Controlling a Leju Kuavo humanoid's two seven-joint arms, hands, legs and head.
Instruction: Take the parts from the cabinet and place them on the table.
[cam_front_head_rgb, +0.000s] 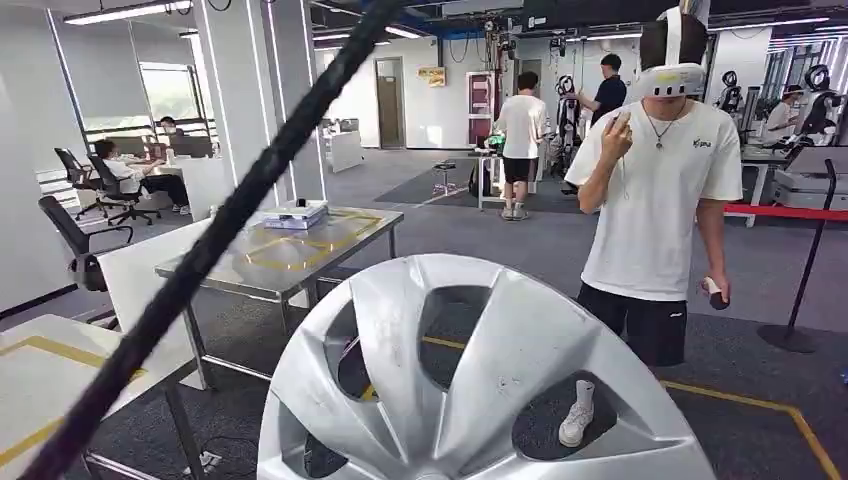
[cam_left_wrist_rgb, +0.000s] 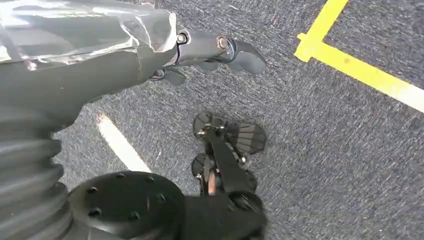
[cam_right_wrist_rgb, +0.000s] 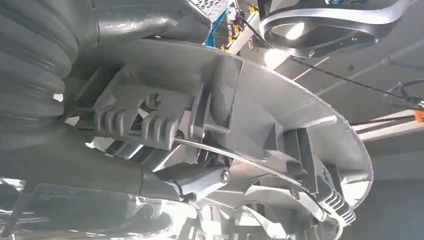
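A silver wheel cover (cam_front_head_rgb: 500, 360) with curved spokes is held up close in front of me in the head view, low and centre. The right wrist view looks at its ribbed back side (cam_right_wrist_rgb: 280, 115), and my right hand (cam_right_wrist_rgb: 165, 180) grips it at the rim with the thumb under the edge. My left hand (cam_left_wrist_rgb: 210, 50) hangs over the grey carpet, fingers stretched out and holding nothing. A metal table (cam_front_head_rgb: 290, 255) marked with yellow tape stands ahead on the left.
A white box (cam_front_head_rgb: 297, 214) lies on the metal table. A second white table (cam_front_head_rgb: 50, 370) is at lower left. A person in a headset (cam_front_head_rgb: 655, 200) stands ahead right, holding a controller. A black cable (cam_front_head_rgb: 230, 215) crosses the view diagonally. A barrier post (cam_front_head_rgb: 805, 270) stands far right.
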